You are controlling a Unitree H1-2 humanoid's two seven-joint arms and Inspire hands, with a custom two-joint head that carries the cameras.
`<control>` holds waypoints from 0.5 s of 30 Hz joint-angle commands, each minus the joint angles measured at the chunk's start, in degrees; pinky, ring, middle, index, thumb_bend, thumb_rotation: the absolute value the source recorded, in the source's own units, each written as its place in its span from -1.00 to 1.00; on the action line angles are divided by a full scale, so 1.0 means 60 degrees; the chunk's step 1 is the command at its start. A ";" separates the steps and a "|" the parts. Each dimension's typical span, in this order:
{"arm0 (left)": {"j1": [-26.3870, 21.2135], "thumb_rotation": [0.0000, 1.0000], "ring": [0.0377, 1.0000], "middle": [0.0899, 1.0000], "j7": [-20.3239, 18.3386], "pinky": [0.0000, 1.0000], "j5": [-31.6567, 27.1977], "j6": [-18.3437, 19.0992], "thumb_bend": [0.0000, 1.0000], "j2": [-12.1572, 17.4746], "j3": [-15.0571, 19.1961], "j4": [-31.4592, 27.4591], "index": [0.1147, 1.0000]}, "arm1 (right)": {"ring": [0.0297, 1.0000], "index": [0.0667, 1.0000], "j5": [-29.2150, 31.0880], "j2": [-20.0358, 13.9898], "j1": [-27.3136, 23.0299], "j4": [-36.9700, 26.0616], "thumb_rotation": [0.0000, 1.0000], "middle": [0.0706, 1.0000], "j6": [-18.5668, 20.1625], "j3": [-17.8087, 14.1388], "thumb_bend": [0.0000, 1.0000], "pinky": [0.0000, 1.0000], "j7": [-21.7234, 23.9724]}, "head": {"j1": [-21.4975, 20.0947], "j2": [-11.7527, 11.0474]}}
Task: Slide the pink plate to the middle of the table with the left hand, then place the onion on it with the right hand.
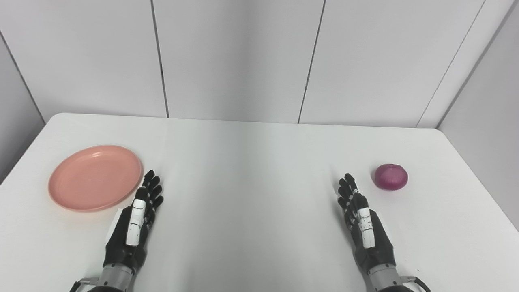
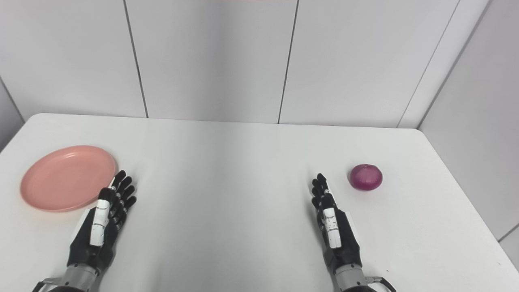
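Bright, even overhead light; soft sheen on table [image 1: 251, 170]; faint shadows; sharp focus throughout.

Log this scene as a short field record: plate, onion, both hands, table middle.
plate: pink plate, left side of the white table, nothing on it
onion: purple onion, right side, resting on the table
left hand: open, holding nothing, just right of the plate
right hand: open, holding nothing, just left of the onion
table middle: bare
task stage: plate not yet slid
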 commanded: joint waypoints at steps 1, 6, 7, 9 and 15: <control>0.0194 0.99 1.00 1.00 -0.0069 1.00 0.0080 0.0307 0.61 -0.0005 -0.0128 0.0050 1.00 | 1.00 1.00 0.0032 0.0014 0.0388 0.0673 0.94 0.95 -0.0143 -0.0045 0.64 1.00 0.0053 | 0.0170 -0.0062; 0.0231 1.00 1.00 1.00 0.0067 1.00 0.0352 0.0163 0.61 -0.0207 -0.0288 0.0150 1.00 | 1.00 1.00 0.0270 -0.0136 0.0416 0.0858 0.90 0.96 -0.0306 -0.0186 0.64 1.00 0.0243 | 0.1066 -0.0350; 0.0240 1.00 1.00 1.00 0.0119 1.00 0.0423 0.0127 0.61 -0.0296 -0.0344 0.0166 1.00 | 1.00 1.00 0.0359 -0.0208 0.0417 0.0964 0.90 0.96 -0.0401 -0.0246 0.64 1.00 0.0338 | 0.1499 -0.0496; 0.0249 1.00 1.00 1.00 0.0247 1.00 0.0575 0.0011 0.57 -0.0445 -0.0470 0.0233 1.00 | 1.00 1.00 0.0518 -0.0348 0.0416 0.1144 0.90 0.98 -0.0557 -0.0351 0.62 1.00 0.0504 | 0.1952 -0.0673; 0.0236 1.00 1.00 1.00 0.0653 1.00 0.0969 -0.0481 0.53 -0.0806 -0.0852 0.0572 1.00 | 1.00 1.00 0.0844 -0.0761 0.0335 0.1891 0.91 1.00 -0.1256 -0.0561 0.74 1.00 0.1044 | 0.2858 -0.1108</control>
